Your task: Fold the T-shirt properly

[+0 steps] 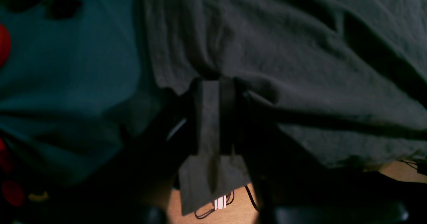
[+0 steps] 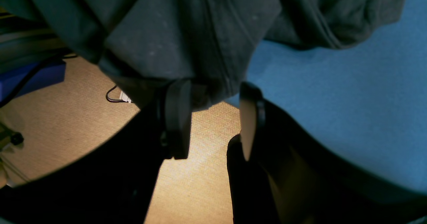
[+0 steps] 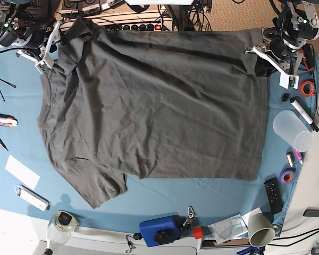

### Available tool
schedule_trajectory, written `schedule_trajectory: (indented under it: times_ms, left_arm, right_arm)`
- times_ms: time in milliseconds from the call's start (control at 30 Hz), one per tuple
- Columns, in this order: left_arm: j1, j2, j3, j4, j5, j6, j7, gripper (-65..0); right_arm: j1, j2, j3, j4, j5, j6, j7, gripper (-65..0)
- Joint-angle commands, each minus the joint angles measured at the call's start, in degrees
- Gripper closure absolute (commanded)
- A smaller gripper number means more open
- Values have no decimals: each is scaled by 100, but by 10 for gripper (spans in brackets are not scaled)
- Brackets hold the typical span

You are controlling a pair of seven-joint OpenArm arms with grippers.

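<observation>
Dark charcoal-grey cotton T-shirt (image 3: 154, 111) spread flat on blue-clothed table (image 3: 165, 194), left gripper (image 1: 213, 94) jaws slightly apart above far right hem corner, right gripper (image 2: 213, 117) jaws apart at far left sleeve.

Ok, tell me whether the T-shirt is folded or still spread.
Spread: the T-shirt lies flat over the blue cloth, one sleeve out, no fold across the body.

The base view is evenly lit from above and sharp, with soft shadows cast under the T-shirt (image 3: 149, 101). The 2 wrist views are dim and blurred (the left one darkest), heavily shadowed.
</observation>
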Motion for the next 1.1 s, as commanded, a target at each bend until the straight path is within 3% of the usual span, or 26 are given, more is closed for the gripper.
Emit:
schedule_trajectory:
  times_ms: [0, 400, 567, 600, 833, 1067]
  left_arm:
    - [2, -44, -22, 111, -61, -7, -125, -100]
    - [0, -44, -22, 111, -63, -7, -127, -100]
    - [0, -46, -22, 111, -63, -4, -127, -100]
    - [0, -44, -22, 111, -63, -7, -125, -100]
    - [2, -44, -22, 111, -63, -4, -125, -100]
    - [2, -44, -22, 111, -61, -4, -125, -99]
  right_arm:
    - [-63, 94, 39, 72, 35, 6, 53, -240]
    - [-251, 81, 11, -605, 236, 6, 53, -225]
    - [-249, 79, -372, -946, 229, 6, 53, -11]
    - [-249, 79, -455, -944, 229, 6, 53, 0]
    - [-236, 81, -544, -699, 295, 6, 538, 0]
    - [-236, 76, -544, 319, 693, 6, 717, 0]
